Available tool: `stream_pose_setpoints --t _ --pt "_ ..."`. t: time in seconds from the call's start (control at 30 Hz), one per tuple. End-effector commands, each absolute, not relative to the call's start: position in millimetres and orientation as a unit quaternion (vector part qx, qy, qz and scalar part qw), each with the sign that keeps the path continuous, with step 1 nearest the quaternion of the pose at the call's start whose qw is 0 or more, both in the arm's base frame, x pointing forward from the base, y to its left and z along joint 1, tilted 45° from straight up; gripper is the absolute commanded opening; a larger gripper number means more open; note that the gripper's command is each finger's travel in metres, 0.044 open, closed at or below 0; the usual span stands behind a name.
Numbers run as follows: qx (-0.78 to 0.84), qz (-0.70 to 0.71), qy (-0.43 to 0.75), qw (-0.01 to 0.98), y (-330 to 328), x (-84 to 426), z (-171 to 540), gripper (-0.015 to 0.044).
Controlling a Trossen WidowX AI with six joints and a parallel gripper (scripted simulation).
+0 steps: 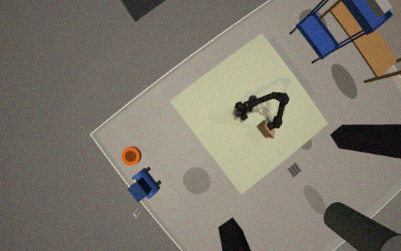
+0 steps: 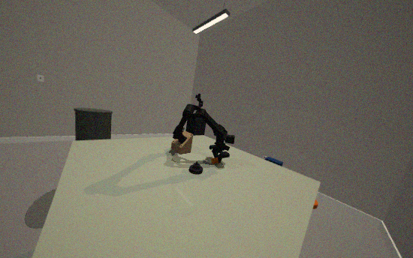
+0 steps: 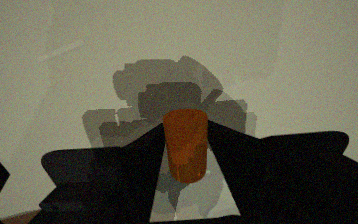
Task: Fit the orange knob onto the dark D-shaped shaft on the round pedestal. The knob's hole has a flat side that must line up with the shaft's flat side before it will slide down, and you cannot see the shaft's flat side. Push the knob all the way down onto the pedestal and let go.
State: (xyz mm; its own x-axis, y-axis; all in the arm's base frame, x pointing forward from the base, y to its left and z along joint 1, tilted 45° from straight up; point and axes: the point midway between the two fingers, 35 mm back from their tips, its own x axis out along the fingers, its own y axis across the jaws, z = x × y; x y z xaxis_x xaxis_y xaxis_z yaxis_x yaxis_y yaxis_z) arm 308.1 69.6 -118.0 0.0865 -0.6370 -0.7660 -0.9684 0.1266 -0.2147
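The orange knob (image 2: 215,160) (image 3: 185,150) is upright between the fingers, low over the pale table. I cannot tell if its underside touches the table. My gripper (image 3: 184,125) points down and is shut on the knob, with a black finger at each side. The dark round pedestal (image 2: 196,169) with its short shaft stands apart from the gripper, to the left and nearer the camera in the exterior view. In the top view the pedestal (image 1: 252,98) is partly behind the arm. The knob's hole and the shaft's flat side are not visible.
A brown box (image 1: 265,130) (image 2: 182,145) stands beside the arm's base on the pale table (image 1: 211,109) (image 2: 158,221). Off the table are an orange round stool (image 1: 130,156), blue chairs (image 1: 317,34) and a wooden bench (image 1: 375,55).
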Motion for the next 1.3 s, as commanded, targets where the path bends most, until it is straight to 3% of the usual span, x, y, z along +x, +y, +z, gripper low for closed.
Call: stream_pose_setpoints --t 0.0,1.27 --pt "-0.616 0.236 0.628 0.413 69.0 306.9 -113.0 0.0181" --pt "-0.514 0.415 0.472 0.583 49.2 296.6 -79.9 0.0181"
